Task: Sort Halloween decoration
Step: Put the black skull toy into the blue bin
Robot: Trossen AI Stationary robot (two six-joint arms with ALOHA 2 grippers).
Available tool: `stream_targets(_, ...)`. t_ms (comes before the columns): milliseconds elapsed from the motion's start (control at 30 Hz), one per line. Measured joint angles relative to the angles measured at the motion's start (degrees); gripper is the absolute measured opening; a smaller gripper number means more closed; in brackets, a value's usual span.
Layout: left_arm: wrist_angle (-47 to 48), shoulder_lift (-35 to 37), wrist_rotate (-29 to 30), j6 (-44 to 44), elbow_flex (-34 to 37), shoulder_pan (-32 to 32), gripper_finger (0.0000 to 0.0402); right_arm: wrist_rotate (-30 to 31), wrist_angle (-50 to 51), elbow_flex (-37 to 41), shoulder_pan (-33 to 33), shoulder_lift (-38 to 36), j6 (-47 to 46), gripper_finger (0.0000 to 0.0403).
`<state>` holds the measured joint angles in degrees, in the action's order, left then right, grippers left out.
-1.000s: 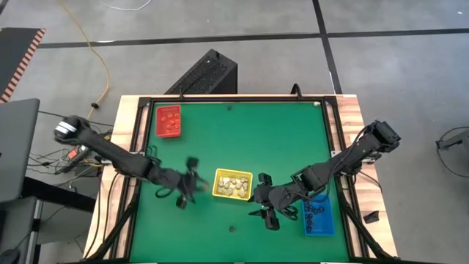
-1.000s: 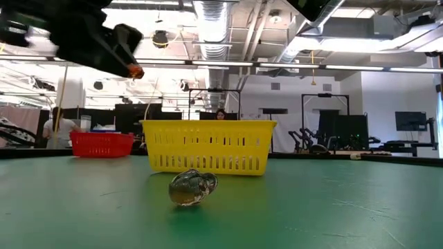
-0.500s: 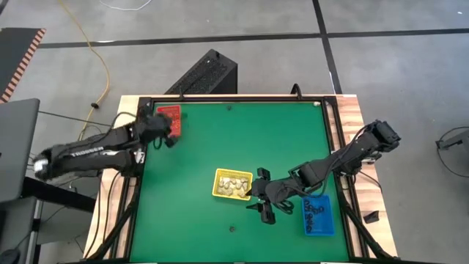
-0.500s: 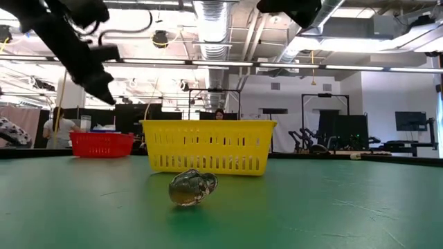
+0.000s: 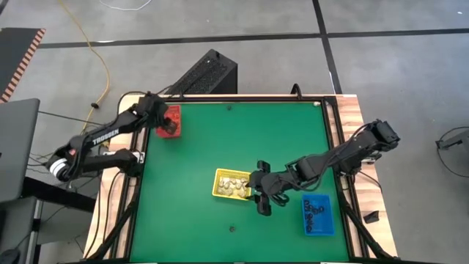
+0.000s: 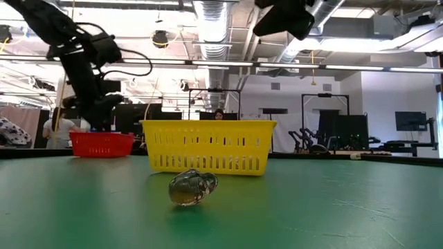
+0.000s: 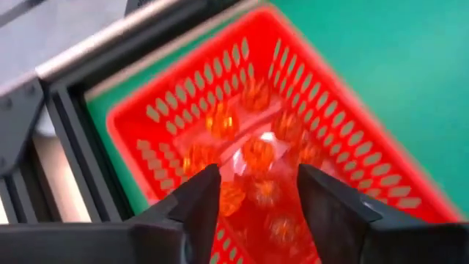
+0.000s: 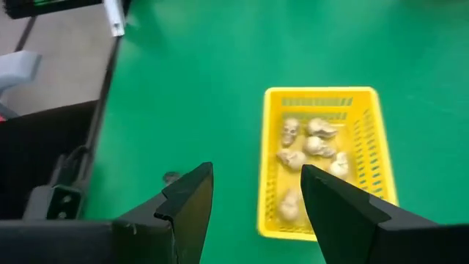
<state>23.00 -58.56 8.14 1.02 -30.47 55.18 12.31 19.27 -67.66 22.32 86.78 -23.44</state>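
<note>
- The green table is being worked by two arms, with three trays spread across it and two loose trinkets lying on the cloth.
- The red tray is being hovered over by the left gripper; the fingers are being held open, with nothing between them, and orange pumpkins are seen lying in the tray directly under the gap.
- The yellow tray is being faced by the right gripper, which is just beside its edge; the fingers are being held wide apart and nothing is gripped. Cream skulls are lying in this tray, ahead of the fingers.
- The blue tray is lying just beyond the right gripper's far side, with black pieces in it.
- One loose trinket, a dark rounded piece, is lying on the cloth close to the yellow tray; the right gripper is judged far nearer to it than the left, so the next pick is best made by that arm. No long axis can be told.
- The trinket's shape is shown only by the low view; in the high view it is only a speck, and in the right wrist view a faint mark.
</note>
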Motion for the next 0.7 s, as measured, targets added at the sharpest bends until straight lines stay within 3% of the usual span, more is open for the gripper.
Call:
stream_targets(167,-0.49,0.07,-0.82,-0.55,-3.25,-0.86,0.0200,7.41,-0.43,0.04,-4.60,0.70,1.86,0.0239)
stream_targets(267,-5.14,2.76,-6.21,0.14,-3.12,-2.37,0.0203,9.72,-1.33,-0.51,-12.32,0.60,2.93,0.0239)
stream_targets(400,-17.31,5.94,-17.68,3.03,1.37,-7.35,0.0204,1.77,-3.95,-3.21,-26.95,3.68,2.94,0.0239)
stream_targets(467,-25.71,7.11,-19.80,4.68,5.21,-10.53,0.0204,-0.39,-4.06,-5.02,-34.14,7.39,2.34,0.0239)
stream_targets(600,-43.35,7.50,-16.90,5.03,13.37,-15.20,0.0204,-4.40,-4.35,-12.22,-46.18,17.42,-0.40,0.0239)
stream_targets(700,-51.74,7.14,-12.34,1.43,16.90,-15.52,0.0204,-5.93,-0.79,-20.55,-51.21,25.66,-2.04,0.0239)
